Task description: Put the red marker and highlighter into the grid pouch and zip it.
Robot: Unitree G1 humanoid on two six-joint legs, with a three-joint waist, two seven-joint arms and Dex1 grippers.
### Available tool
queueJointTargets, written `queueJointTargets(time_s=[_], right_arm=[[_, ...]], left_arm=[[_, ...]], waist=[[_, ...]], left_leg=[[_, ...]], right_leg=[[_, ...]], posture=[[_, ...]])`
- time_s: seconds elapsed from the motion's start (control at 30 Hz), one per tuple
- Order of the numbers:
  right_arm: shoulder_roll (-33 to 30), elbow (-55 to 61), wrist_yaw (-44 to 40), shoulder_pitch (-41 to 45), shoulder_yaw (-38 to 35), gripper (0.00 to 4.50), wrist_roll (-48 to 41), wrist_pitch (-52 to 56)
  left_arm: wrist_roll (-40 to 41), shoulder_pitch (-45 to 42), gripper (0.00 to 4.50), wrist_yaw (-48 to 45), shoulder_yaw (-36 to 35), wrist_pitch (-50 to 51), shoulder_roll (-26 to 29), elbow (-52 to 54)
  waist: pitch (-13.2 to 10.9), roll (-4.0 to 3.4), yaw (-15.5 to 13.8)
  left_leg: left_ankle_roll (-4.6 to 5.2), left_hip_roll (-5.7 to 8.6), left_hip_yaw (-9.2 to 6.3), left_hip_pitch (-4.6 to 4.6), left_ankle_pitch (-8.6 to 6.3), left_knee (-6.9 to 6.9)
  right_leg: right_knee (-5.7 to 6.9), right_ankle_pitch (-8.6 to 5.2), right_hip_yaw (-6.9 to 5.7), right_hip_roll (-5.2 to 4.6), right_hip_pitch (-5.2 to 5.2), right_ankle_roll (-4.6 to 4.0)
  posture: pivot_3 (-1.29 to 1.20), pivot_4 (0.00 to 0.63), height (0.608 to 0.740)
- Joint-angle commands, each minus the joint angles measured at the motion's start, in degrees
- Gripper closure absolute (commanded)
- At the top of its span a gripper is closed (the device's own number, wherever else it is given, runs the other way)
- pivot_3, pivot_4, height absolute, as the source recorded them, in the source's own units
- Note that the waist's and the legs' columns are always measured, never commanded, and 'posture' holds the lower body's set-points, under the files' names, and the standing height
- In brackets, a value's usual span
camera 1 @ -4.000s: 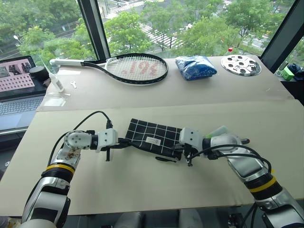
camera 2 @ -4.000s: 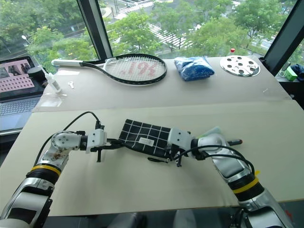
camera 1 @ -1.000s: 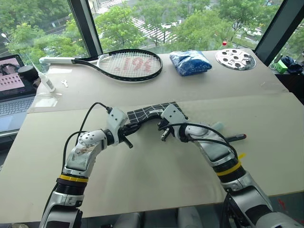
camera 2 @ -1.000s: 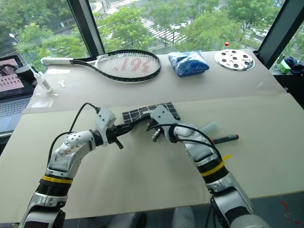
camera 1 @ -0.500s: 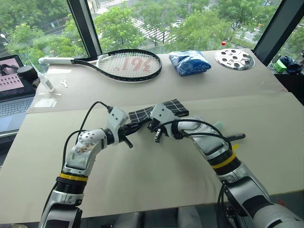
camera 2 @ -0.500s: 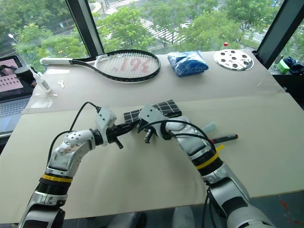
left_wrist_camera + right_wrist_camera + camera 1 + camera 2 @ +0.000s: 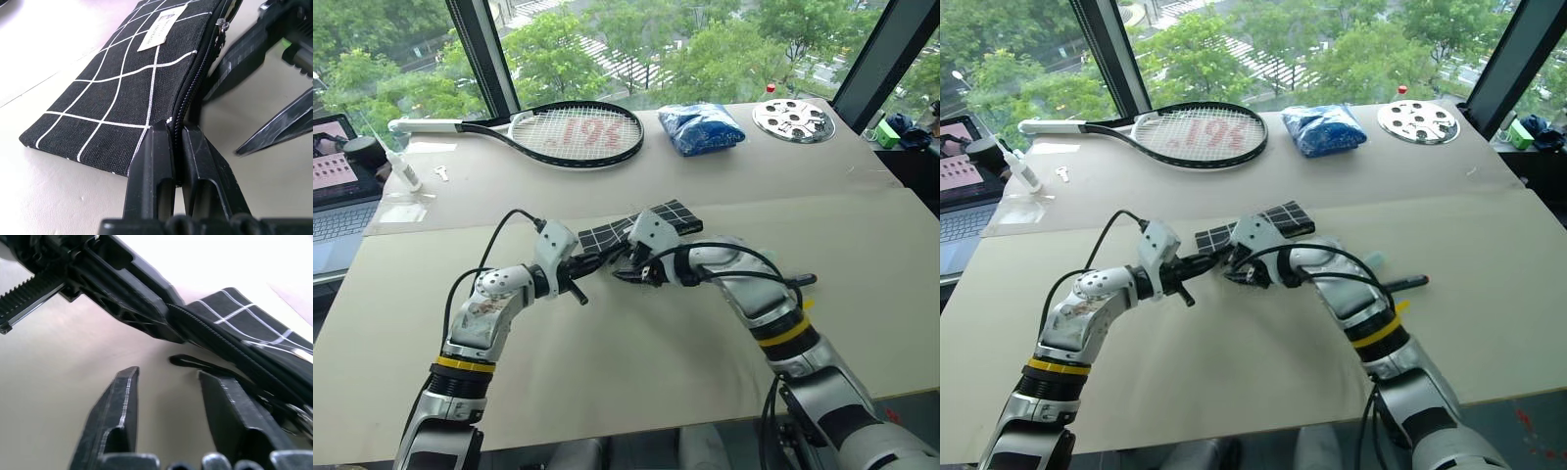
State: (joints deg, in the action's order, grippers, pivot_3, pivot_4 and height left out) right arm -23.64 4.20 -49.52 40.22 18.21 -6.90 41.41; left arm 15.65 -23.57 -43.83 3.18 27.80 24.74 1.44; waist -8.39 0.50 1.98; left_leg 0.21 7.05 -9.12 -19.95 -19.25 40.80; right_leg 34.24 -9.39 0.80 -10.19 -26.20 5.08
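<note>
The grid pouch [image 7: 651, 221] lies on the table's middle, black with white lines and a white label [image 7: 161, 27]. My left gripper [image 7: 593, 262] is shut on the near corner of its zipper edge; the fingers [image 7: 155, 161] pinch the fabric. My right gripper [image 7: 168, 394] stands open right next to the left one, nothing between its fingers, with the black zipper pull strap [image 7: 195, 363] just past the tips. The red marker [image 7: 1410, 283] and the pale green highlighter [image 7: 1376, 258] lie on the table behind my right forearm, outside the pouch.
At the back of the table are a tennis racket [image 7: 573, 132], a blue plastic bag [image 7: 705, 127] and a perforated metal disc [image 7: 793, 119]. A laptop [image 7: 337, 191] sits at the far left. Window frames rise behind.
My right gripper slid along the pouch's zipper edge toward the left gripper, then opened and drew back slightly. The left gripper has kept its hold.
</note>
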Motion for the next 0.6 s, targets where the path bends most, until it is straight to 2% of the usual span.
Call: queueJointTargets(time_s=[0.03,0.17,0.33,0.47,0.6], right_arm=[[-4.7,10.9,-4.2,-1.8,-14.6,0.94,-13.0,10.0],[-17.1,17.7,-13.0,-9.2,-27.7,0.94,-22.6,10.9],[-31.1,11.3,-19.0,-20.5,-33.2,0.94,-17.7,-1.2],[-35.3,0.7,-20.0,-23.5,-32.5,0.94,-12.5,-13.1],[-36.7,-7.5,-22.6,-21.7,-30.0,0.94,-11.0,-19.0]], left_arm=[[2.4,0.1,4.5,-0.1,-2.2,0.7,0.4,3.0],[4.5,0.8,4.5,-1.4,-2.8,1.7,0.8,4.0],[5.8,1.2,4.5,-3.1,-2.7,1.9,1.8,4.1],[6.6,1.5,4.5,-4.5,-2.5,2.2,2.4,4.2],[6.8,1.3,4.5,-4.7,-2.7,2.5,2.5,4.3]], waist=[[0.0,0.0,-0.3],[0.0,0.0,-1.2],[0.0,0.02,-1.7],[0.0,0.03,-1.3],[0.0,0.04,-1.2]], left_leg=[[0.0,0.0,0.0,0.0,0.0,0.0],[0.02,-0.01,0.01,-0.05,-0.01,-0.04],[0.07,0.01,0.22,-0.04,-0.04,-0.02],[0.08,-0.04,0.71,0.11,-0.04,0.06],[0.07,-0.15,1.14,0.21,-0.04,0.05]], right_leg=[[-0.05,0.0,0.0,0.0,0.0,0.0],[-0.12,0.0,-0.01,0.0,0.0,0.0],[-0.16,0.0,0.0,-0.02,0.04,0.01],[-0.15,0.02,0.1,-0.03,0.05,0.0],[-0.13,0.06,0.14,0.0,0.05,-0.06]], posture=[[0.0,0.15,0.74],[0.0,0.15,0.74],[0.0,0.15,0.74],[0.0,0.15,0.74],[0.0,0.15,0.74]])
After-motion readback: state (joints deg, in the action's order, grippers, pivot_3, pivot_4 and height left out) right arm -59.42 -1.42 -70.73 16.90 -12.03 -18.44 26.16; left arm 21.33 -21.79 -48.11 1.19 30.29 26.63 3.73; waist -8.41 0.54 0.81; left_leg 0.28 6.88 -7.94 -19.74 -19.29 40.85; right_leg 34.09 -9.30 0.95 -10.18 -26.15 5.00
